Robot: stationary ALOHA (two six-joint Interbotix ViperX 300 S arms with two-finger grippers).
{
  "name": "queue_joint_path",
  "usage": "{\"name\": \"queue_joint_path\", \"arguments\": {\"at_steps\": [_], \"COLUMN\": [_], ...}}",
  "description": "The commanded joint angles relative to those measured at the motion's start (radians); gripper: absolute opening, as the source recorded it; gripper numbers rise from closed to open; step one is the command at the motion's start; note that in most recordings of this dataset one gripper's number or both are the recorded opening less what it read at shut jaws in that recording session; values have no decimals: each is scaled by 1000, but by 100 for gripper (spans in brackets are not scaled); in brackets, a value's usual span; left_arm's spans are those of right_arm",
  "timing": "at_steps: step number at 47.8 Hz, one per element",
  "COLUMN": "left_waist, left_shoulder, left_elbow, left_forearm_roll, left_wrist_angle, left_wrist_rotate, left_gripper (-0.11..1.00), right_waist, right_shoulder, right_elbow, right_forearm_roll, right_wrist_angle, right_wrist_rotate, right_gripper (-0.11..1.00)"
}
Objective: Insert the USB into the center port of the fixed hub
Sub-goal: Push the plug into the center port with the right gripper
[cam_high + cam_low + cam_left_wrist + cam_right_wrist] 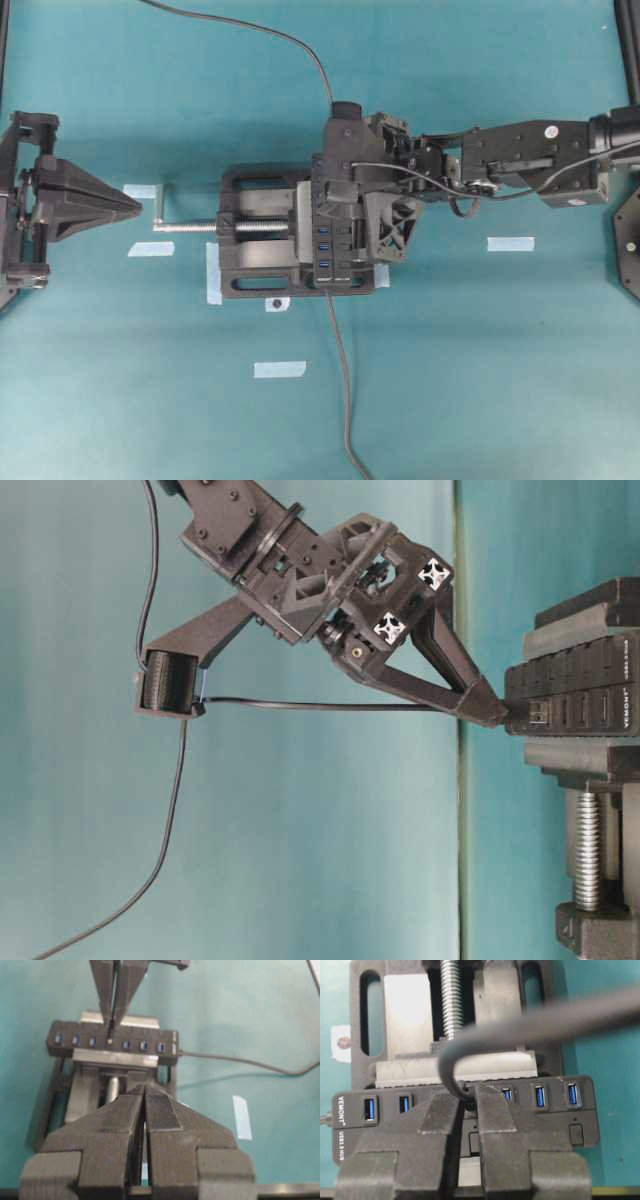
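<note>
Right gripper (pixel 468 1110) nearly closed, pinching the USB (pixel 465 1091) at the center port (pixel 110 1041) of the fixed hub (pixel 580 1110). Best to push straight, without tilting. Left gripper (pixel 145 1125) closed, empty, well apart.

A teal worktop (pixel 480 380) fills the scene, matte and evenly lit, with soft shadows on it. Pale blue tape strips lie scattered across it: one at the right (pixel 510 243), one near the bottom middle (pixel 279 369), two at the left (pixel 140 190) (pixel 151 249). A teal backdrop (pixel 300 860) shows in the table-level view.
</note>
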Motion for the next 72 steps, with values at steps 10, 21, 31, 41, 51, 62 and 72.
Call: {"name": "queue_joint_path", "arguments": {"at_steps": [10,21,31,41,51,62,72], "left_waist": [2,2,2,2,2,2,2], "left_shoulder": [5,3,2,2,2,2,3], "left_elbow": [-14,-12,-12,-14,-15,-15,-17], "left_forearm_roll": [2,2,2,2,2,2,2], "left_wrist_angle": [-9,-9,-9,-9,-9,-9,-9], "left_wrist_rotate": [0,0,0,0,0,0,0], "left_gripper": [0,0,0,0,0,0,0], "right_waist": [3,3,3,3,2,2,0], "right_shoulder": [2,8,11,23,31,31,31], "right_elbow": [-12,-12,-9,-8,-5,9,11], "right_forearm_roll": [-2,-2,-2,0,5,6,8], "right_wrist_angle": [-5,-3,-2,-2,-2,0,9], "right_wrist_rotate": [5,5,5,6,11,12,11], "right_gripper": [7,7,7,7,7,7,7]}}
